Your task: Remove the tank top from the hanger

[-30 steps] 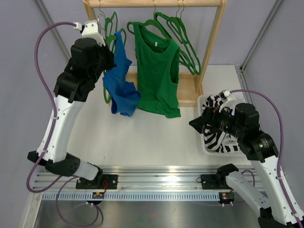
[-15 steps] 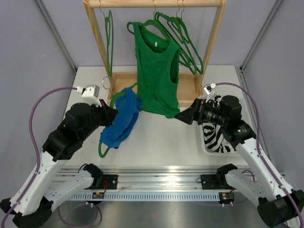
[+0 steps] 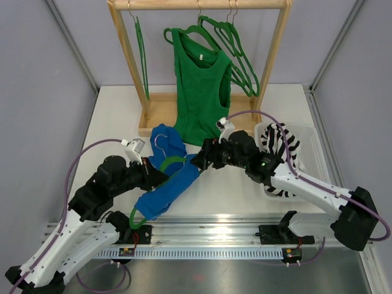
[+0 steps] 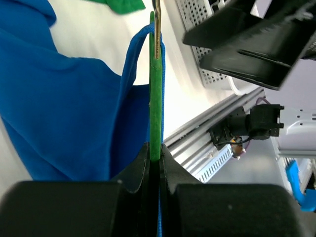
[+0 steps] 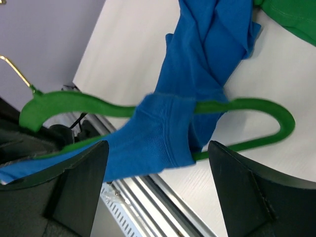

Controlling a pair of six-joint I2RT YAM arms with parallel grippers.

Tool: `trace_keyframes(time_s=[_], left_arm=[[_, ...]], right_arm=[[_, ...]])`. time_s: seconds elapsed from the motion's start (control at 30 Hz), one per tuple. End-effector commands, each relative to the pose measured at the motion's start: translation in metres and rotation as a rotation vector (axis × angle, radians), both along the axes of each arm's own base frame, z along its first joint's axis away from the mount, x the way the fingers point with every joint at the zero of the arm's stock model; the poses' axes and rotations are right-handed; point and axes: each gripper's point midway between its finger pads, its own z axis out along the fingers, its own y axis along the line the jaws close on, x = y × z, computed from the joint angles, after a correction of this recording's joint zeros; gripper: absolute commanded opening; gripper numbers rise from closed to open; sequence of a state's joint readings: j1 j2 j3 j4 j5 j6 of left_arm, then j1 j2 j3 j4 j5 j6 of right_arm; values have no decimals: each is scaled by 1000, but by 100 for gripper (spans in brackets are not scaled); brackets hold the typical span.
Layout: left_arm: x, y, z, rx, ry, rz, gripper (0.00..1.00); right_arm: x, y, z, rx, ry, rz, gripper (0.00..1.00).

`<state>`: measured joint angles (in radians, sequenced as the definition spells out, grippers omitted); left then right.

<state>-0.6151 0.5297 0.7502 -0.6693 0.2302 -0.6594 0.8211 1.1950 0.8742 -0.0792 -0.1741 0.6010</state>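
Blue fabric tank top (image 3: 166, 187) hangs draped over a slim green hanger (image 3: 173, 161) above the white tabletop (image 3: 116, 116), just in front of the wooden clothes rack (image 3: 199, 3). In front of the rack's left post, the left arm folds low over the table with its elbow raised and its forearm reaching rightward. The left gripper (image 4: 155, 154) is clenched on the hanger's thin bar, where a blue strap loops over it. In front of the rack's base, the right arm stretches nearly flat across the table, wrist pointing left. The right gripper (image 5: 157, 144) stands spread wide, the bunched blue cloth framed between its fingers. A green tank top (image 3: 202, 92) hangs from the rack. Right of the rack's right post sits a white plastic basket (image 3: 308, 144) holding zebra-striped cloth (image 3: 289, 146).
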Motion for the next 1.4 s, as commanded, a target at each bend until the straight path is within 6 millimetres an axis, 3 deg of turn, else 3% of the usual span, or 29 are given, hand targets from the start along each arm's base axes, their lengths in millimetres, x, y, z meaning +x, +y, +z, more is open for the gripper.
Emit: trace_keyframes(time_s=[0.0, 0.07, 0.1, 0.3, 0.33, 0.37, 0.43, 0.5, 0.63, 0.83, 0.9, 0.93, 1.0, 1.03, 1.13, 1.17, 1.2, 1.37], left_arm=[[-6, -21, 26, -137, -49, -90, 0], [-5, -23, 24, -137, -45, -97, 0], [-4, -24, 23, -135, -44, -104, 0], [1, -22, 24, -117, -56, -85, 0], [1, -22, 25, -118, -60, -85, 0], [1, -23, 26, -118, -59, -87, 0], [1, -22, 27, -114, -64, -84, 0], [2, -22, 29, -111, -73, -84, 0], [3, -17, 30, -82, -82, -68, 0], [0, -10, 20, -6, -79, -90, 0], [1, -7, 16, 15, -81, -76, 0], [1, -5, 15, 19, -82, -69, 0], [4, -2, 14, 30, -86, -44, 0], [5, -1, 14, 31, -87, -34, 0], [10, 1, 18, 20, -106, -4, 0], [11, 1, 19, 16, -111, -2, 0], [12, 0, 21, 6, -116, 3, 0], [9, -9, 34, -45, -136, -36, 0]], right_arm=[[26, 19, 27, 9, -110, -89, 88], [24, 30, 19, -1, -97, -64, 84], [22, 34, 19, 3, -93, -53, 78], [23, 33, 6, -42, -92, -58, 54], [23, 32, 5, -51, -89, -56, 41], [25, 30, 3, -62, -92, -70, 34], [27, 26, 0, -87, -93, -86, 26], [28, 25, -3, -102, -99, -90, 3], [30, 20, -11, -131, -94, -106, 0], [46, -7, -24, -257, -109, -236, 0], [44, -3, -23, -247, -102, -211, 0], [41, 2, -21, -225, -99, -180, 0], [30, 16, -16, -160, -67, -115, 26], [26, 20, -14, -131, -53, -97, 47], [9, 36, 0, -4, -18, -13, 66], [0, 42, 2, 37, -6, 34, 85], [-2, 47, 10, 84, -12, 48, 95], [3, 51, 9, 69, -10, 38, 99]])
